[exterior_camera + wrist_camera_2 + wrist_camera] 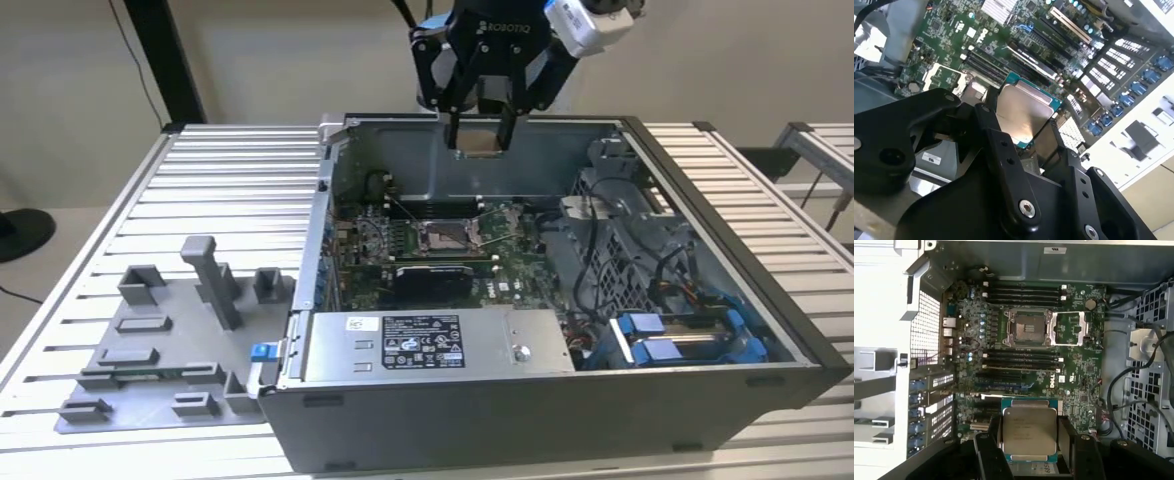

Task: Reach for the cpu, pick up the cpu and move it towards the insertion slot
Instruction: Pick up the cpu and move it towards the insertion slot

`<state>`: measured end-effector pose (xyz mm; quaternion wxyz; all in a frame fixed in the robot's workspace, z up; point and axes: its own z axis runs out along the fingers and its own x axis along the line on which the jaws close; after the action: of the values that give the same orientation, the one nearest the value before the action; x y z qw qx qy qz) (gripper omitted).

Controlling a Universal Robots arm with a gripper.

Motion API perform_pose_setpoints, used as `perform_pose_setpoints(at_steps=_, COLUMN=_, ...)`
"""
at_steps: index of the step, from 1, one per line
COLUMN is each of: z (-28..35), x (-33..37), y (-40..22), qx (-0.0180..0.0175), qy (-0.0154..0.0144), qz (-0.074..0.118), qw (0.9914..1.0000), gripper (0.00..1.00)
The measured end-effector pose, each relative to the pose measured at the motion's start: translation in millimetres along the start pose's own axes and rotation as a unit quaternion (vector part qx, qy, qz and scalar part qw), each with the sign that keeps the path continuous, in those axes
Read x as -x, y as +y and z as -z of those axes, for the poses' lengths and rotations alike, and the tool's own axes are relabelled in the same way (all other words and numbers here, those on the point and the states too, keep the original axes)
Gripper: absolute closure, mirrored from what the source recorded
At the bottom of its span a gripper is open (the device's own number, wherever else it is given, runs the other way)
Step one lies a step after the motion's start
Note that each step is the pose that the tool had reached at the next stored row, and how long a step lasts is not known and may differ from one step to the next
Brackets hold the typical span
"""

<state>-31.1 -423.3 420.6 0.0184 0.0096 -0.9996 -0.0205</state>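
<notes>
Open computer case [747, 330] (beside grey fixture blocks [174, 340]).

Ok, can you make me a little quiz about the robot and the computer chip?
1. True or false: the pincer is holding the chip.
2. In the exterior view, where is the chip?
A) on the grey block tray
B) in the air above the open computer case
C) already sitting in the socket
3. Fill the gap: in the first wrist view, the square metal socket on the green board has nothing in it, so the chip is not yet ____.

Key
1. True, the pincer grips it by two opposite edges.
2. B
3. inserted
</notes>
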Motion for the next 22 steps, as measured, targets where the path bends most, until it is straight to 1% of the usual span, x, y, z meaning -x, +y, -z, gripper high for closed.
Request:
perform_pose_setpoints(at_steps=13, z=-11.7, x=-1.1, y=45.7, qx=0.0, qy=0.0, qz=0.0, qw=1.0, gripper=1.0)
perform_pose_setpoints(at_steps=15, z=-13.5, x=-1.0, y=53.5, qx=0.0, qy=0.0, qz=0.0, qw=1.0, gripper=1.0)
perform_pose_setpoints(at_steps=22, z=-19.9, x=-0.3, y=84.2, qx=0.0, qy=0.0, qz=0.0, qw=1.0, gripper=1.0)
